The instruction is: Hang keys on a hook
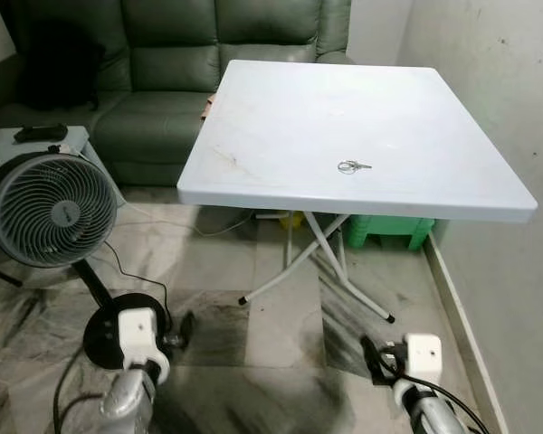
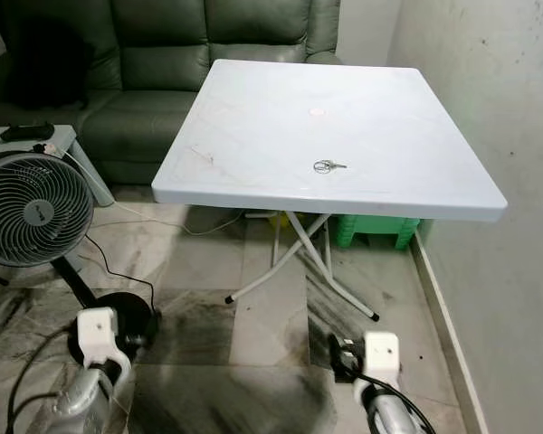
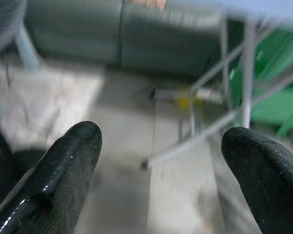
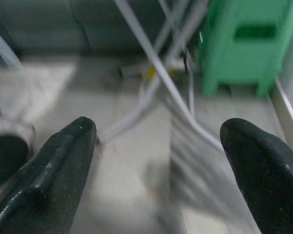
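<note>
Keys (image 1: 352, 165) on a small ring lie flat on the white desk (image 1: 281, 127), toward its near edge and a little to the right of the middle, with nothing touching them. You have not begun the real work yet: the keys are untouched, and I cannot make out a hook anywhere, so finding it is part of what remains. Your left gripper (image 3: 161, 170) hangs low over the marble floor (image 1: 271, 316), well short of the desk, its 2 black fingers (image 3: 63, 170) spread wide with nothing between them. Your right gripper (image 4: 161, 170) is in the same condition, wide open and empty, looking along the floor toward the folding desk legs (image 4: 151, 68) and a green plastic stool (image 4: 244, 44) tucked underneath. Both arms sit near the bottom of the head views, below desk height. A standing fan (image 1: 52, 210) is on your left beside a grey sofa (image 1: 172, 81), and a plain wall (image 1: 489, 108) runs along your right. By my reading, everything is still ahead: close in on the desk, raise 1 arm, pinch the ring, then carry it to a hook. The ring lies flat on a smooth top, so expect a fiddly pick.
</note>
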{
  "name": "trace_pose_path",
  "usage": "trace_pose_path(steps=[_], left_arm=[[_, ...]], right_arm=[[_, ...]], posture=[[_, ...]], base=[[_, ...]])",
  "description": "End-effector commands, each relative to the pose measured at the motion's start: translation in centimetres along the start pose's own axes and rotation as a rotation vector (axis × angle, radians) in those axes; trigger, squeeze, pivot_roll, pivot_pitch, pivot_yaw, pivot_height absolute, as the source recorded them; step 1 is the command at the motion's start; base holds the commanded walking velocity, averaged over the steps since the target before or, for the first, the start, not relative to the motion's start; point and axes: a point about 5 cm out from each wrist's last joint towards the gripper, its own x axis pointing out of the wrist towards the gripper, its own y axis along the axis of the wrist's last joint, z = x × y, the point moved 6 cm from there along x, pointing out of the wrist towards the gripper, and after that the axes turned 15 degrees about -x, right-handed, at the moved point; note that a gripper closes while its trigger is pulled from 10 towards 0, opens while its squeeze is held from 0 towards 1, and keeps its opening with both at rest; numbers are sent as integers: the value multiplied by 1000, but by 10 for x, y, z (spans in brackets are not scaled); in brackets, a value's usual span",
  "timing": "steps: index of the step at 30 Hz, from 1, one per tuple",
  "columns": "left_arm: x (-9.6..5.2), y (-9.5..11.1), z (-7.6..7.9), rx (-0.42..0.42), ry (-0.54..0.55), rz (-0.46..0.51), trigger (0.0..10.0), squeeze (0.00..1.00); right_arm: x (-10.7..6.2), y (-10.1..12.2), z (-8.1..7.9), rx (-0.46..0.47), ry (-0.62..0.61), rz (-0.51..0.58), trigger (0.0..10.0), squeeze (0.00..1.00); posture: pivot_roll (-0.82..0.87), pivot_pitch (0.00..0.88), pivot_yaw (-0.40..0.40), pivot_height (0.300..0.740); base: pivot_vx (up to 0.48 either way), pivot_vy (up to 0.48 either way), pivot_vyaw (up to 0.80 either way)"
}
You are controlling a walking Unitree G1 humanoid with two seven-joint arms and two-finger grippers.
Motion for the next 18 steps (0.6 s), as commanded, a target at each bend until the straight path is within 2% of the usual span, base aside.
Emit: trace_pose_path(steps=[1,2,3,4,10,11,14,18], left_arm=[[4,18,3,11,-6,59,10000,0],[4,18,3,11,-6,59,10000,0],[7,26,6,15,-13,81,10000,0],[11,43,13,24,-29,131,10000,0],[12,79,32,63,-68,219,10000,0],[12,79,32,63,-68,219,10000,0],[11,89,43,46,-91,239,10000,0],[9,90,47,36,-91,224,10000,0]], right_arm=[[7,23,3,6,-15,80,10000,0],[7,23,3,6,-15,80,10000,0],[10,34,4,10,-18,113,10000,0],[14,56,4,10,-20,183,10000,0],[17,103,7,3,-13,314,10000,0],[17,103,7,3,-13,314,10000,0],[15,122,8,-9,3,358,10000,0],[13,126,4,-24,25,352,10000,0]], posture=[[-17,0,9,740],[-17,0,9,740],[-16,0,9,740],[-13,0,8,740],[-9,0,7,740],[-9,0,7,740],[-6,0,5,740],[-6,0,5,740]], base=[[0,0,0],[0,0,0],[0,0,0],[0,0,0],[0,0,0],[0,0,0],[0,0,0],[0,0,0]])
